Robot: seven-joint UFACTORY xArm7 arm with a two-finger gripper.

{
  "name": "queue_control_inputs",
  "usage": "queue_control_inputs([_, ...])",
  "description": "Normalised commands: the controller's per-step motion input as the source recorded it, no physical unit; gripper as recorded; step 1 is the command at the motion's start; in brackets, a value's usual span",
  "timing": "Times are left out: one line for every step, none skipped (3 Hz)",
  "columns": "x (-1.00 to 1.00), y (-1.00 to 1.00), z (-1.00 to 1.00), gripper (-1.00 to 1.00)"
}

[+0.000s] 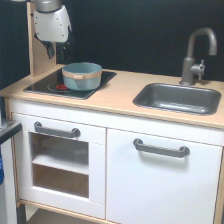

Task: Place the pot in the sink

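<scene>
The pot [81, 76], pale blue-grey with a tan wooden band at its rim, stands upright on the black hob [45, 86] at the left of the wooden counter. My gripper [56, 51] hangs above and behind the pot's left side, apart from it, with dark fingers pointing down. How its jaws stand is too small and dark to make out. The sink [179, 98], a dark grey rectangular basin, is set into the counter at the exterior view's right and holds nothing.
A grey tap [196, 55] rises behind the sink. A wooden upright panel [34, 47] stands at the hob's back left, close to my arm. Below the counter are white cabinet doors with grey handles [161, 148].
</scene>
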Motion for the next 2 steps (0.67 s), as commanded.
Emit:
queue_control_inputs([0.00,0.35,-0.94,1.00])
queue_control_inputs([0.04,0.20,-0.97,1.00])
